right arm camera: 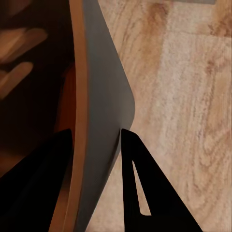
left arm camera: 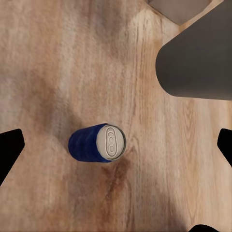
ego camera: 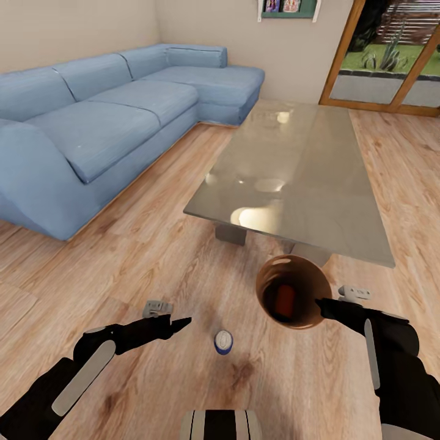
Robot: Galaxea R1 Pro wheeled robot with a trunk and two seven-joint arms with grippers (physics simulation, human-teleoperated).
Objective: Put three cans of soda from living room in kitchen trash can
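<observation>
Head view: living room, warm wood-plank floor point(ego camera: 153, 256) with visible grain and knots, beige walls. One blue fabric corner sofa point(ego camera: 110, 116), soft rounded cushions, along the left wall. One low table with a grey, glossy rectangular tabletop point(ego camera: 299, 165) reflecting ceiling light, on blocky grey legs. One wood-framed glass door point(ego camera: 391, 61) at upper right, greenery beyond. One framed picture point(ego camera: 288, 8) on the far wall, cut off by the frame edge.

One trash can point(ego camera: 292, 300), round and tapered, grey outside, glossy copper-brown inside; held off the floor just in front of the table's near edge, mouth tipped toward the camera. Right gripper point(ego camera: 322, 304) is clamped on its rim: right wrist view shows one black finger point(right arm camera: 36, 183) inside the bin and the other against the grey outer wall point(right arm camera: 104, 121), the wall pinched between them.

Soda cans counted: two visible. One orange can point(ego camera: 285, 300) lies inside the trash can, partly in shadow. One dark blue can point(ego camera: 223, 342) stands upright on the floor, silver top with pull tab facing up, between the two arms and to the left of the bin.

Left gripper point(ego camera: 177, 322) hovers above the floor near the blue can, not touching it; in the left wrist view its black fingertips point(left arm camera: 9, 150) sit wide apart at either frame edge, with the blue can point(left arm camera: 99, 143) between them below.
</observation>
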